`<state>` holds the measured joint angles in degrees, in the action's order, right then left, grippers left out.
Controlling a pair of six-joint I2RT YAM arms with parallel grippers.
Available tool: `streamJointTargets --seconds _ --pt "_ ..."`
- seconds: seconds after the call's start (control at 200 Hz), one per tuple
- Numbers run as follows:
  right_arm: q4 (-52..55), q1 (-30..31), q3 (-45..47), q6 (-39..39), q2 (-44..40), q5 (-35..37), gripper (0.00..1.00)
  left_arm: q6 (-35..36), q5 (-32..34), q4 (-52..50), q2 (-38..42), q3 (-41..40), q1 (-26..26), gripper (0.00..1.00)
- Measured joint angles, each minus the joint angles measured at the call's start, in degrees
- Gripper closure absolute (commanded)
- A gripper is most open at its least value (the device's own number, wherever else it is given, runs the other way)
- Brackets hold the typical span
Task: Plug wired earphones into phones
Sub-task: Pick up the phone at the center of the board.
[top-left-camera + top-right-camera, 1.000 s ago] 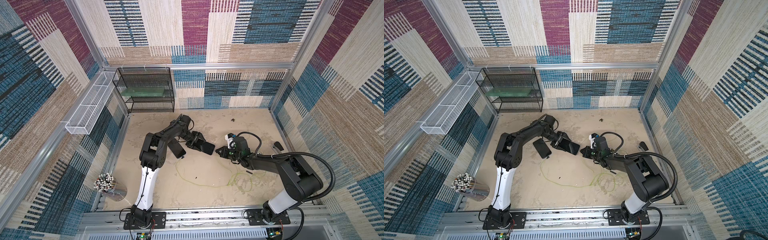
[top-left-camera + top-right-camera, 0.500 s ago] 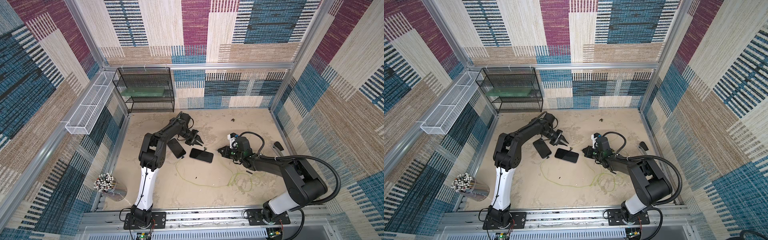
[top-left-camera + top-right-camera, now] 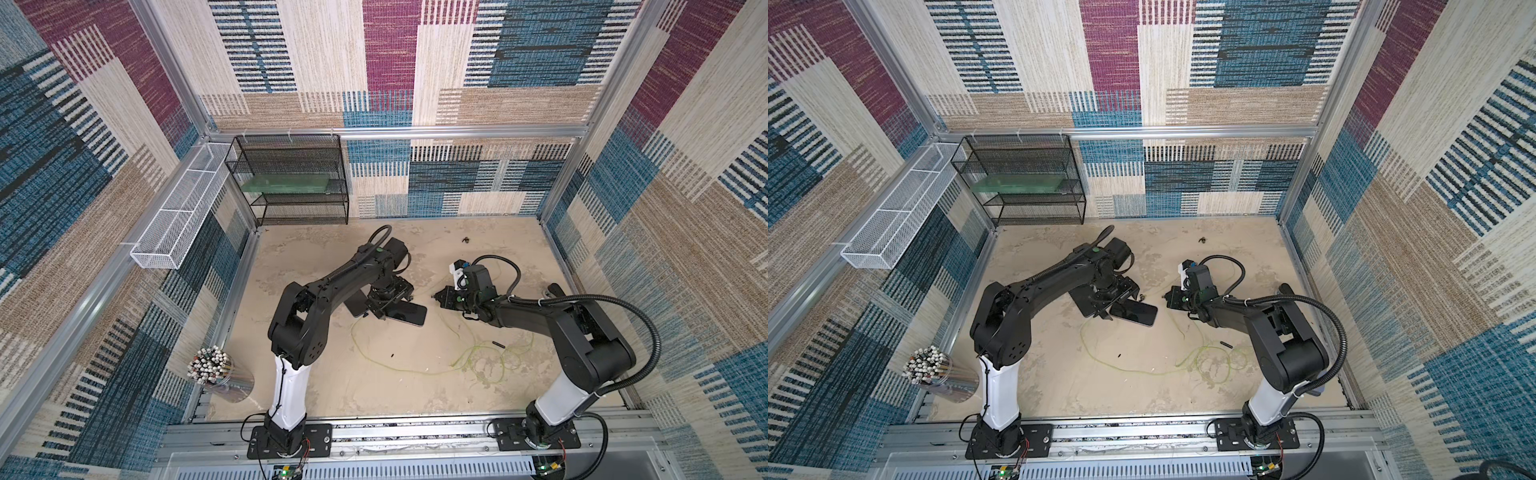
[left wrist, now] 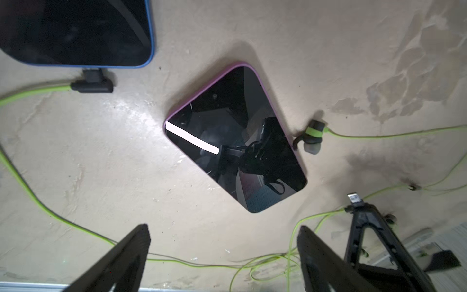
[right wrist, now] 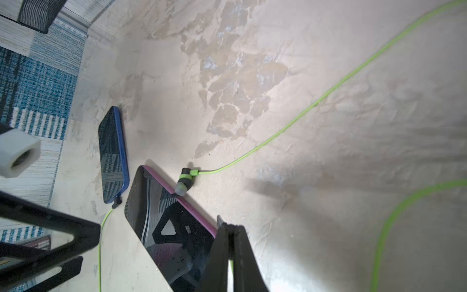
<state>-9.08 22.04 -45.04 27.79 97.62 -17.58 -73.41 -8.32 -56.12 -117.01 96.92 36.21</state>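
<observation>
Two phones lie flat on the sandy floor. The purple-rimmed phone (image 4: 235,136) (image 3: 409,313) (image 3: 1136,312) lies free, just ahead of my left gripper (image 4: 222,235) (image 3: 376,309), which hovers open over it with nothing between the fingers. The blue-rimmed phone (image 4: 75,32) (image 5: 112,154) has a black plug (image 4: 92,81) of the earphones in its end. My right gripper (image 5: 232,227) (image 3: 436,297) is shut on a second plug (image 4: 355,198), its metal tip close to the purple phone's edge. An earbud (image 4: 313,136) (image 5: 185,180) rests against that phone. The green cable loops (image 3: 486,361) spread across the floor.
A black wire shelf (image 3: 291,183) stands at the back left, with a white mesh basket (image 3: 183,216) on the left wall. A cup of sticks (image 3: 212,368) sits at the front left. A small black piece (image 3: 497,344) lies beside the cable loops.
The left gripper held the purple-rimmed phone up near the right gripper, let it go onto the floor, and now hangs wide open over it. The right gripper has stayed shut and barely moved.
</observation>
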Motion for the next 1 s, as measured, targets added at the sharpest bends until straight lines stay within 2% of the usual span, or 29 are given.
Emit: streamJointTargets --seconds 0.175,0.336,0.591,0.696,0.871,0.997 --pt "-0.2 1.3 -1.3 -0.8 4.7 -1.0 1.0 -2.0 6.5 0.4 -1.4 0.0 3.3 0.09" --pt "-3.4 3.2 0.2 -0.6 5.2 -2.4 1.0 -4.5 9.4 2.6 -2.0 -3.0 5.7 0.09" --pt "-6.5 6.5 4.2 0.9 3.3 -5.0 1.0 -5.0 13.7 6.1 -3.7 -4.9 5.9 0.0" --pt "-6.1 7.1 5.5 1.7 1.7 -5.4 1.0 -5.1 14.6 7.1 -3.1 -7.3 5.9 0.01" --pt "-4.4 4.5 6.8 2.0 -2.6 -5.7 1.0 -6.1 15.6 8.7 -2.5 -8.6 5.8 0.01" --pt "-1.2 1.7 7.8 1.2 -6.6 -5.9 1.0 -6.6 15.7 8.4 -3.9 -6.3 5.8 0.0"
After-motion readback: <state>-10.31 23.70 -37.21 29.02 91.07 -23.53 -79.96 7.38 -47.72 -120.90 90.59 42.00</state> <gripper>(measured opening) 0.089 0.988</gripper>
